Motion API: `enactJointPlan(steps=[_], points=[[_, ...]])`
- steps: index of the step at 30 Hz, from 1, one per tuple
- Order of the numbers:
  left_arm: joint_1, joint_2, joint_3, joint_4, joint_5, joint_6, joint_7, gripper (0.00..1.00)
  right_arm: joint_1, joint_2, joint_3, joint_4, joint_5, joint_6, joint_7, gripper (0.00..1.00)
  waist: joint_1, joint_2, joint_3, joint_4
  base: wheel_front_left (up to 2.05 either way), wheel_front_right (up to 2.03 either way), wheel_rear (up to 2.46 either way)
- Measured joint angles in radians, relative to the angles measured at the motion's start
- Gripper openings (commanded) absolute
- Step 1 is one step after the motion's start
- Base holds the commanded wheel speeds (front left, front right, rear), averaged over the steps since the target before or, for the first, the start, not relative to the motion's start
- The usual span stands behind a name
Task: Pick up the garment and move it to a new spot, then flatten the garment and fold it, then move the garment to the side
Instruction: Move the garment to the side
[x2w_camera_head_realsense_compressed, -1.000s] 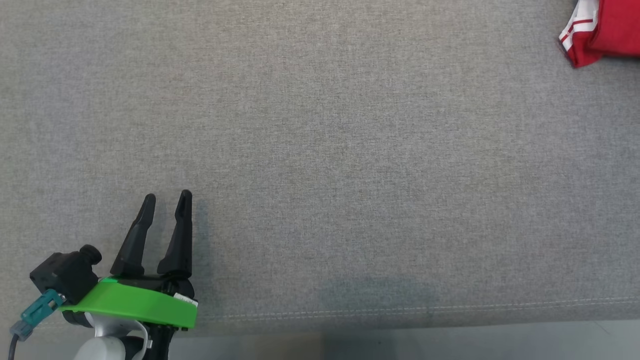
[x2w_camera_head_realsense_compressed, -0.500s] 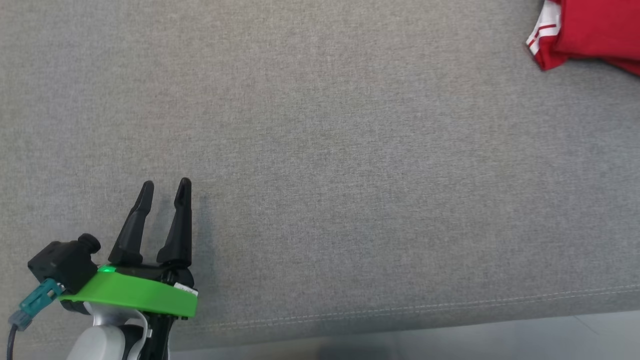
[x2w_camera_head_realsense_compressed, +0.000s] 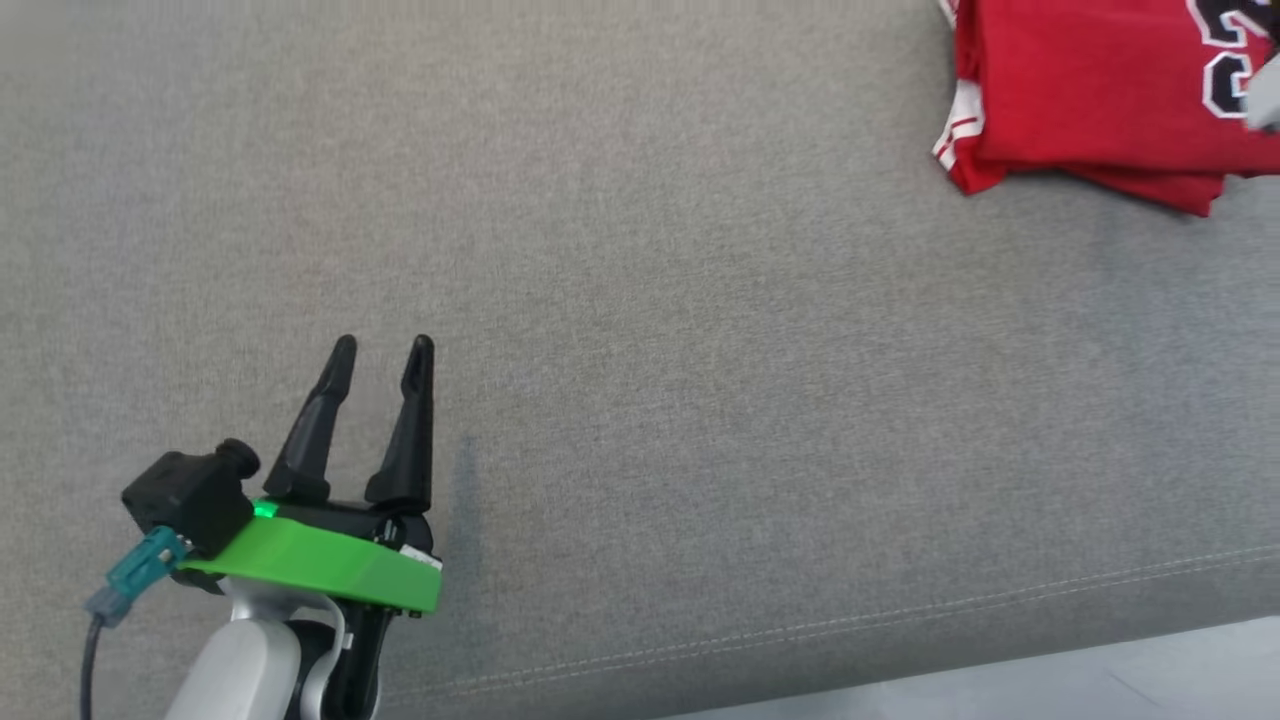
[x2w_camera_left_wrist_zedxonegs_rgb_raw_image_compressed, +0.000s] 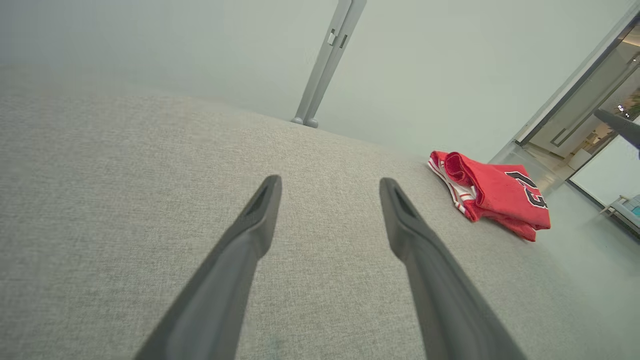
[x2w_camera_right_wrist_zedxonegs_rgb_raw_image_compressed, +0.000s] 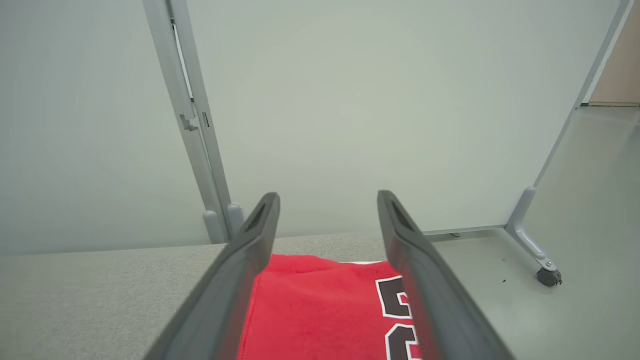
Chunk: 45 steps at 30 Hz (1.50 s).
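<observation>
At the far right of the grey bench (x2w_camera_head_realsense_compressed: 640, 300) lies the red garment (x2w_camera_head_realsense_compressed: 1080, 100), folded and seemingly set aside already, its black number cut off at the edge. The right claw (x2w_camera_right_wrist_zedxonegs_rgb_raw_image_compressed: 328, 196) hangs above it, spread wide and empty. The left claw (x2w_camera_head_realsense_compressed: 383, 342), equally wide and empty, hovers near-left, likely keeping clear.

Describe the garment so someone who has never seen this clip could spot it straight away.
A wide grey fabric surface spreads across the head view. Toward that view's top right lies the garment, folded into a compact stack. It is the one bright red thing there, with white-striped trim and black numerals outlined in white.
</observation>
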<state>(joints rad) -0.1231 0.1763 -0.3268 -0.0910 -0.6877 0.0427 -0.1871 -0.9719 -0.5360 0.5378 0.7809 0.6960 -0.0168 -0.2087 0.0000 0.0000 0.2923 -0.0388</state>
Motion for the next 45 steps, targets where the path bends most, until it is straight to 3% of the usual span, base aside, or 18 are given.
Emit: enactJointPlan(steps=[7,16,29,35,45], points=[[0.0,-0.038,-0.021,0.054,0.01,0.003,-0.009,1.0,0.122,0.089,0.031,-0.049,0.02,0.034,-0.03,1.0,0.0,0.0,-0.091,-0.03,0.0,0.0,0.0],[0.006,-0.064,-0.023,0.097,0.026,0.025,-0.026,1.0,0.272,0.143,0.051,-0.139,0.01,0.03,-0.042,1.0,0.0,0.0,-0.198,-0.044,0.0,0.0,0.0],[0.105,-0.069,0.036,0.16,0.054,0.059,-0.044,1.0,0.461,0.209,0.019,-0.332,-0.055,-0.066,-0.043,1.0,0.0,0.0,-0.288,-0.021,0.0,0.0,0.0],[0.149,-0.068,0.071,0.179,0.095,0.068,-0.053,1.0,0.581,0.249,0.011,-0.407,-0.106,-0.091,-0.043,1.0,0.0,0.0,-0.306,-0.007,0.0,0.0,0.0],[0.197,-0.069,0.124,0.193,0.159,0.077,-0.061,1.0,0.7,0.287,-0.031,-0.514,-0.175,-0.1,-0.043,1.0,0.0,0.0,-0.315,-0.009,0.0,0.0,0.0]])
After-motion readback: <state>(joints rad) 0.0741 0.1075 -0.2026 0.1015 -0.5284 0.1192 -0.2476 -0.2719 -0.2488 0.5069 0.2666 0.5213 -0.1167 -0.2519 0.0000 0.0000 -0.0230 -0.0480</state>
